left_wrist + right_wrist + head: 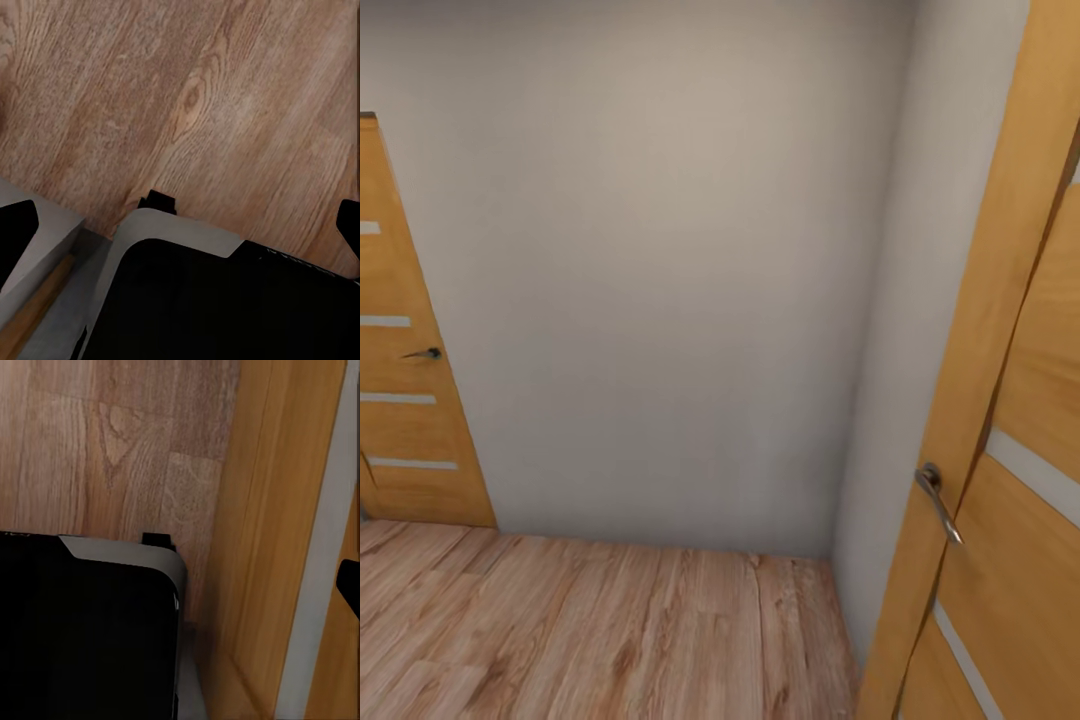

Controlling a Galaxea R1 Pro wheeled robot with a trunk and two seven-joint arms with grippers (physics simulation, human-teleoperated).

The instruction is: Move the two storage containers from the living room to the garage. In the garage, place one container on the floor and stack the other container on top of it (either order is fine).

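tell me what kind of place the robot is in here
Probably an indoor hallway or corridor corner of a home: a plain pale wall, light wood plank flooring, and two wooden doors with metal lever handles, one at the left and one close by on the right.
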